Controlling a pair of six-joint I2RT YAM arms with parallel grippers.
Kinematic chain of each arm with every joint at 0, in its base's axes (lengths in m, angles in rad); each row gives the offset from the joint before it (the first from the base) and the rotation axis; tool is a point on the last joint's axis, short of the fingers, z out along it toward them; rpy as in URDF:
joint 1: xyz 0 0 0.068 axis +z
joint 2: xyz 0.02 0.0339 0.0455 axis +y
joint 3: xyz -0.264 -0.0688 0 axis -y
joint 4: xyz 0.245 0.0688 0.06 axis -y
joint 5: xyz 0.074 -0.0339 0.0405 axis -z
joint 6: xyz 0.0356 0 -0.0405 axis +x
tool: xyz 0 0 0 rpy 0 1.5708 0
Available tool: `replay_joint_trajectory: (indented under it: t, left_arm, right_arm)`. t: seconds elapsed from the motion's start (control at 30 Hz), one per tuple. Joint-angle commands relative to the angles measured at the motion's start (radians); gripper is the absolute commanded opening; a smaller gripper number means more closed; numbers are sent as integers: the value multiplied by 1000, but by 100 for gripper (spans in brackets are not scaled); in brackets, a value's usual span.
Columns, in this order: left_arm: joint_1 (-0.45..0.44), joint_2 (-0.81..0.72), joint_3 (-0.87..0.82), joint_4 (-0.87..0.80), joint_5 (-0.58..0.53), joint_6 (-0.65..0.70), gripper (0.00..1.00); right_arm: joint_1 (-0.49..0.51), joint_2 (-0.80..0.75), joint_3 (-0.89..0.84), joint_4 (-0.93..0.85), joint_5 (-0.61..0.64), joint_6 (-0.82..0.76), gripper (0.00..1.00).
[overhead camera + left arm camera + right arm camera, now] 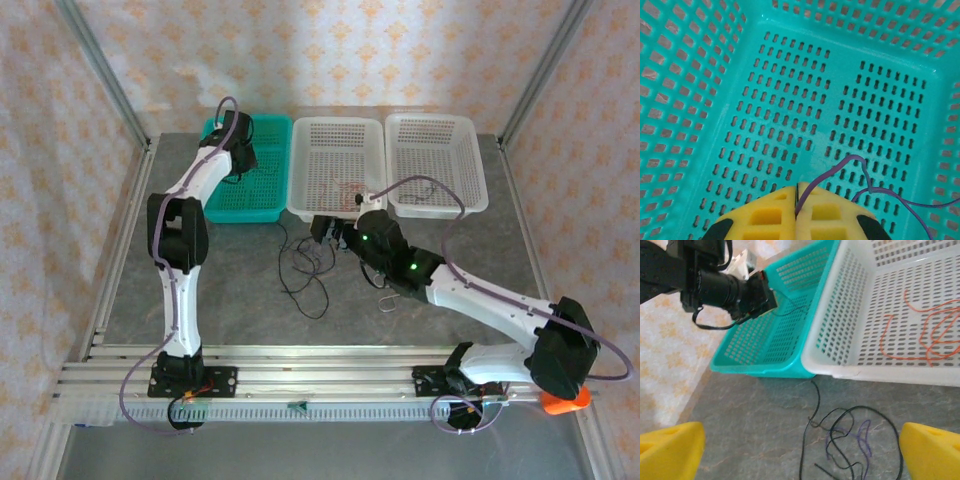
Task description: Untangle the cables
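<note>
My left gripper (797, 188) is shut on a thin purple cable (852, 159), which loops out over the floor of the teal basket (790, 100). From above, that gripper (243, 158) sits inside the teal basket (245, 214). A tangle of black cables (855, 435) with a thin purple cable (863, 437) among them lies on the table, just ahead of my open right gripper (801, 455). In the top view the tangle (302, 268) is left of the right gripper (322, 232). Orange cables (927, 335) lie in the middle white basket (840, 315).
Three baskets stand side by side at the back: teal, the middle white basket (338, 122) and a right white basket (436, 118). The left arm's wrist (725, 285) hangs over the teal basket (765, 352). Metal frame posts stand at the table's back corners.
</note>
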Motion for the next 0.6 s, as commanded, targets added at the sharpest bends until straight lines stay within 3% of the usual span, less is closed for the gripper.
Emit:
replay_joint_trajectory:
  t: [0.0, 0.1, 0.37, 0.57]
  left_arm:
    - [5, 16, 42, -70, -4, 9, 12]
    - [7, 19, 38, -64, 4, 6, 19]
    - [6, -43, 31, -56, 85, 8, 47]
    - [-22, -298, -250, 100, 168, -10, 49]
  right_arm:
    - [3, 33, 59, -81, 135, 84, 100]
    - [3, 26, 88, -198, 240, 134, 100]
    - [1, 31, 57, -250, 173, 67, 96]
    - [-3, 128, 69, -326, 110, 41, 92]
